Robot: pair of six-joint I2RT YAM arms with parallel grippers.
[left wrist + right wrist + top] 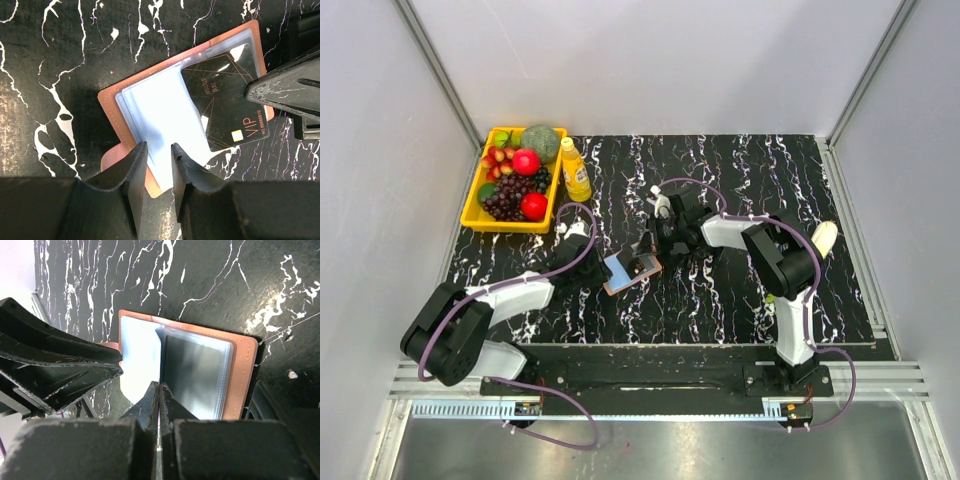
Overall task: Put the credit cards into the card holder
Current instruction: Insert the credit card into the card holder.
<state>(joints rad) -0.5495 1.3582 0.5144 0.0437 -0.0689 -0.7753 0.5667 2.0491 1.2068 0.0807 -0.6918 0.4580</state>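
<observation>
Left jaws, part-open, sit over the near edge of the card holder [155, 110]. Right jaws, closed, meet the credit card [225, 100] opposite, with table [50, 50] beyond.

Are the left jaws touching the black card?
Apart. The left wrist view shows the card holder's pale sleeve between the left gripper and the black card.

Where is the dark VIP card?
Centre of the top view: the dark VIP card lies on the clear pages of the open card holder, with the right gripper shut at one edge and the left gripper at the holder's opposite side.
</observation>
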